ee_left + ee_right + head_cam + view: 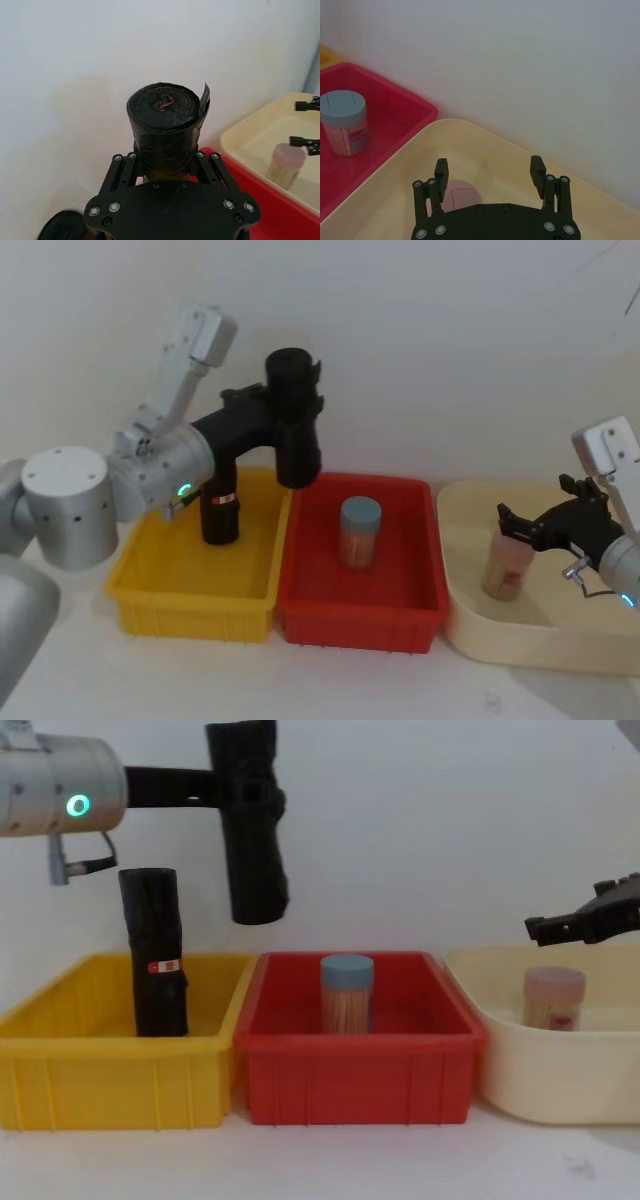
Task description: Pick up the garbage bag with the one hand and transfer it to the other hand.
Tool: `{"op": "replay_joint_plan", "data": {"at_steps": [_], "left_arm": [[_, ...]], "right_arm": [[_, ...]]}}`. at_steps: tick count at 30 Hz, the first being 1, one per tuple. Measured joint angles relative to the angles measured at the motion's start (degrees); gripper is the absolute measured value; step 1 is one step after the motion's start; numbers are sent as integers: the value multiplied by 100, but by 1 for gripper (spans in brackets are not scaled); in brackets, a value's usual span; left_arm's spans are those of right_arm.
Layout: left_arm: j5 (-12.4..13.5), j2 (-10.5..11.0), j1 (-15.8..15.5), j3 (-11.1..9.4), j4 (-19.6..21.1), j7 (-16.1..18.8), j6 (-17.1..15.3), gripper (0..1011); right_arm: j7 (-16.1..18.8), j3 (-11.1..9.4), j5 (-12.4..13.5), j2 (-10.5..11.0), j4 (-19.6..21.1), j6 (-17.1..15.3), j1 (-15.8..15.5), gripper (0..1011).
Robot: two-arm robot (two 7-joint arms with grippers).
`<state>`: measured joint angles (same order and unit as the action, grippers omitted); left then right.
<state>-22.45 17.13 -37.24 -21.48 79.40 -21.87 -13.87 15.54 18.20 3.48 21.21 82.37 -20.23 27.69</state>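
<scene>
White wall (450, 340) behind; white bench (60, 670) w/ yellow bin (190, 590), red bin (360, 625) & cream bin (540, 650) in a row near its back edge. Left tool (166, 157) is clamped on the garbage bag (298, 455), which is upright in the air over the yellow/red bin border. Right tool (489, 167) is wide open above the pink-lidded jar (503, 565) in the cream bin.

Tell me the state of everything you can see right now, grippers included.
Garbage bag: upright, held in the air.
Left gripper: shut on the garbage bag.
Right gripper: open, above the pink-lidded jar.
Slim roll: standing in the yellow bin.
Blue-lidded jar: upright, lid on, in the red bin.
Pink-lidded jar: upright, lid on, in the cream tub.
</scene>
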Motion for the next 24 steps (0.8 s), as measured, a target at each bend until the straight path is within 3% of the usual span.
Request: {"op": "replay_joint_plan", "data": {"at_steps": [6,12,24], "left_arm": [[-8,-195,-428,-248,-589,-353,46,447],[51,-509,-979,-570,-1492,-744,250,447],[112,-921,-1593,-840,-2529,-1118,585,447]], "right_arm": [[0,0,0,0,0,0,0,1005],[0,0,0,0,0,0,0,1004],[0,0,0,0,0,0,0,1005]]}}
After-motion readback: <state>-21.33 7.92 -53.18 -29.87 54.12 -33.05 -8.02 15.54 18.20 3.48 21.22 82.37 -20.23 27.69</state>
